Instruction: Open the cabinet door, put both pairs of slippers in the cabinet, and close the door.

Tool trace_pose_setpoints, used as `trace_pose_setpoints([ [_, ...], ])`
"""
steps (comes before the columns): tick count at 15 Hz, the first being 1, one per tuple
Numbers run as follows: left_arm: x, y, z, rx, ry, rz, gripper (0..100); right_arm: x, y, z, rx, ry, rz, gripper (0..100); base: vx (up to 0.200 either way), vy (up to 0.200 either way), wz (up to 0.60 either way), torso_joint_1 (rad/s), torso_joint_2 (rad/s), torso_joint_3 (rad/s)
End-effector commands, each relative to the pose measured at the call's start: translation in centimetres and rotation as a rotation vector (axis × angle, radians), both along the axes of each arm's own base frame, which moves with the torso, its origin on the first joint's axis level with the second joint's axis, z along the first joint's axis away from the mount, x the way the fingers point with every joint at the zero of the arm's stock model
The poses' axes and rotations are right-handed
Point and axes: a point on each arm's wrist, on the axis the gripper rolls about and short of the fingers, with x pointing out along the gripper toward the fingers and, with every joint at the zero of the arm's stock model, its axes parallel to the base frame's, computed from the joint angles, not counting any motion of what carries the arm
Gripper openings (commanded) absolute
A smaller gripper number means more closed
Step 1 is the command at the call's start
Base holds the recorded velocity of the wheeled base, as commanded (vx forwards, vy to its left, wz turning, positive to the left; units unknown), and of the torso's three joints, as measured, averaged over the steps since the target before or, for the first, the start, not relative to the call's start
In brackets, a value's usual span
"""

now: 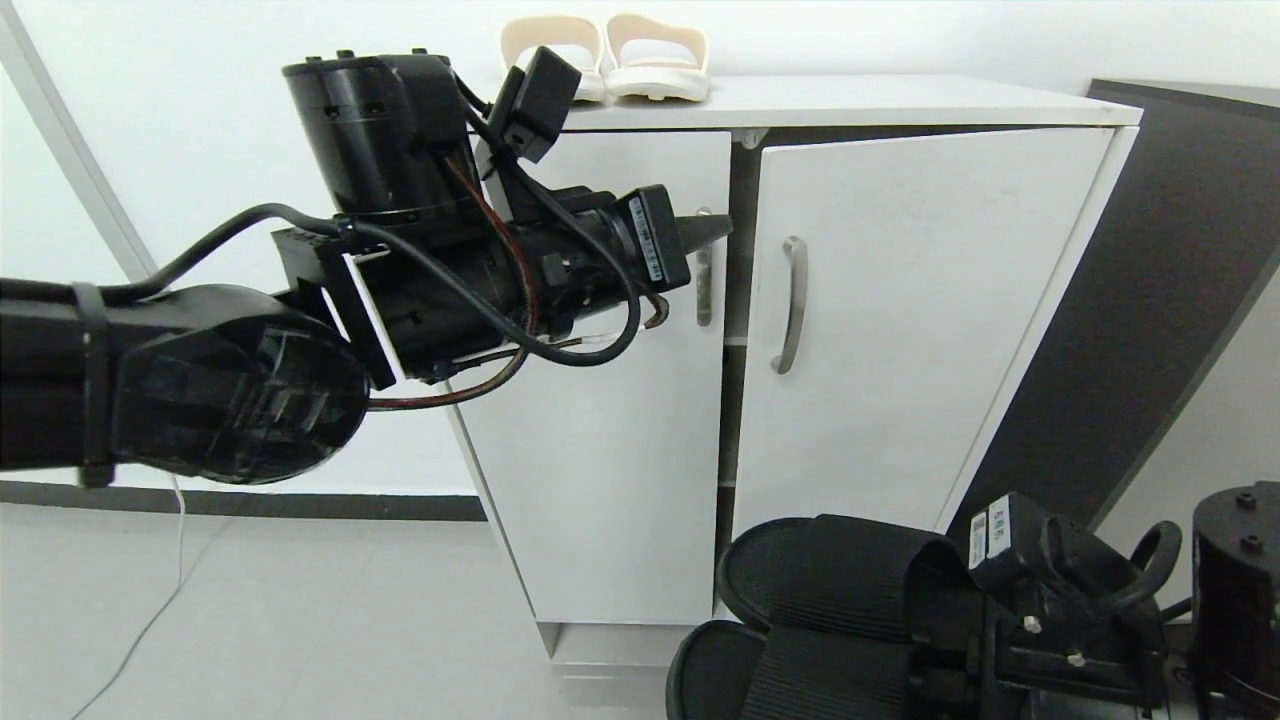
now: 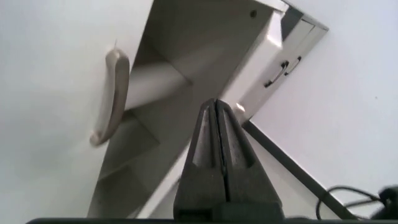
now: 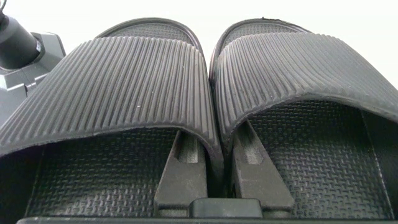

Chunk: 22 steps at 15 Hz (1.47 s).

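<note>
Cabinet (image 1: 900,100): doors parted by dark gap, judged too narrow yet for loading.
Black slippers (image 1: 850,590): low by cabinet foot, pinched together by right gripper (image 3: 214,134), one finger inside each; likely waiting on door.
Beige slippers (image 1: 605,55): cabinet top, back edge.
Left gripper (image 1: 715,228): closed, empty, tip at gap beside handle (image 1: 704,270), probably to lever door.
Left wrist view adds shelf (image 2: 155,81) inside gap; right wrist view adds finger placement.

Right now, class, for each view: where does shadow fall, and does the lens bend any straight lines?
Head view: cabinet edges stay straight but converge downward; the gap between its doors is dark. Left wrist view: shelves beyond the left gripper lie in shade. Right wrist view: shadow pools inside the black slippers, around the right gripper.
</note>
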Motion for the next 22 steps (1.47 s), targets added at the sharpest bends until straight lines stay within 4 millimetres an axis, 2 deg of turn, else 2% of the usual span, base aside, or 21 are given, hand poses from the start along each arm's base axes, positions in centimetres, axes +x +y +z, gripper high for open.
trace_pose_setpoints([
  [1, 1.3, -1.0, -0.6, 0.005, 0.01, 0.0, 0, 0.0, 0.1, -0.1, -0.004, 0.003, 0.004, 0, 0.0, 0.0, 0.0, 0.0, 0.0, 0.0],
  [4, 2.6, -1.9, -0.2, -0.03, 0.014, -0.005, 0, -0.3, 0.2, -0.3, -0.011, 0.009, 0.017, 0, 0.0, 0.0, 0.0, 0.0, 0.0, 0.0],
  [12, 3.3, -3.2, -0.5, -0.036, 0.018, -0.023, 0, -0.5, 0.6, -1.0, -0.032, 0.027, 0.04, 0, -0.025, 0.0, 0.0, 0.0, 0.0, 0.001],
  [15, 2.5, -3.4, -0.1, -0.04, 0.011, -0.034, 0, -0.9, 0.9, -1.2, -0.039, 0.033, 0.066, 0, -0.2, 0.0, 0.0, 0.004, 0.0, 0.002],
  [18, -1.1, -5.4, -0.5, -0.007, 0.007, -0.133, 0, -1.4, 0.9, -1.6, -0.06, 0.028, 0.096, 0, -0.2, 0.0, 0.0, -0.004, 0.0, 0.005],
  [20, -2.7, -6.4, -0.4, 0.004, -0.01, -0.183, 0, -1.6, 0.9, -1.6, -0.054, 0.031, 0.121, 0, -0.2, 0.0, 0.0, 0.0, 0.0, 0.002],
  [22, -3.1, -6.6, -0.2, -0.008, -0.024, -0.197, 0, -1.7, 0.8, -1.7, -0.056, 0.027, 0.126, 0, -0.2, 0.0, 0.0, 0.0, 0.0, 0.0],
])
